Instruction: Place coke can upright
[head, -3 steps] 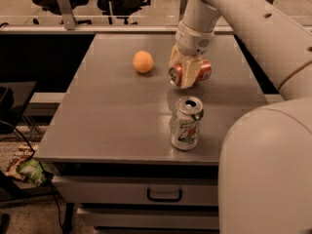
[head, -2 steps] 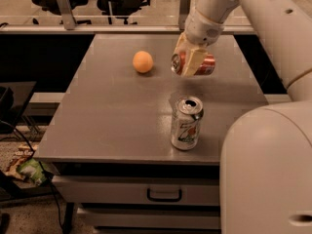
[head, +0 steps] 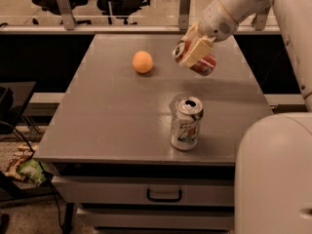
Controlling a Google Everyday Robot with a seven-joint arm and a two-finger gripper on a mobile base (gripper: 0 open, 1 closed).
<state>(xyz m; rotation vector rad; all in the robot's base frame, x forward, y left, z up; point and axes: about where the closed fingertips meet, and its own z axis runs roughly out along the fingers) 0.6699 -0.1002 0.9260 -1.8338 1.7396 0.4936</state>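
Note:
The red coke can (head: pixel 204 64) is held tilted on its side in the air above the far right part of the grey table (head: pixel 112 111), its silver end pointing to the upper left. My gripper (head: pixel 195 50) is shut on the coke can, its pale fingers (head: pixel 196 49) wrapped across the can's middle. The arm reaches in from the upper right.
A silver-white can with green and red markings (head: pixel 185 123) stands upright near the table's front edge, below the held can. An orange (head: pixel 143 62) lies at the far middle. A drawer handle (head: pixel 164 196) shows under the table front. Chairs stand behind a rail at the back.
My gripper has lifted the coke can up off the table and carried it a little to the right. The other can and the orange have not moved.

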